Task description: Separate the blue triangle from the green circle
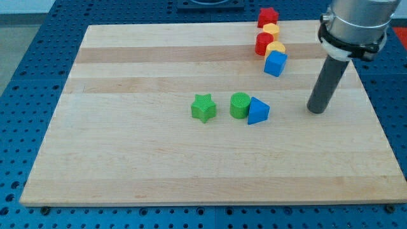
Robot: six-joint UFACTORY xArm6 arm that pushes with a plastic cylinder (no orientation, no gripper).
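The blue triangle [258, 111] lies near the board's middle, touching the right side of the green circle [240, 105]. My tip [316, 111] rests on the board to the right of the blue triangle, about a block's width or more away from it, at nearly the same height in the view. Nothing lies between the tip and the triangle.
A green star [203, 107] sits left of the green circle. At the view's top right a column holds a red star [268, 16], a yellow block [271, 29], a red block [264, 43], another yellow block [276, 48] and a blue cube [275, 63]. The wooden board [127, 140] rests on a blue perforated table.
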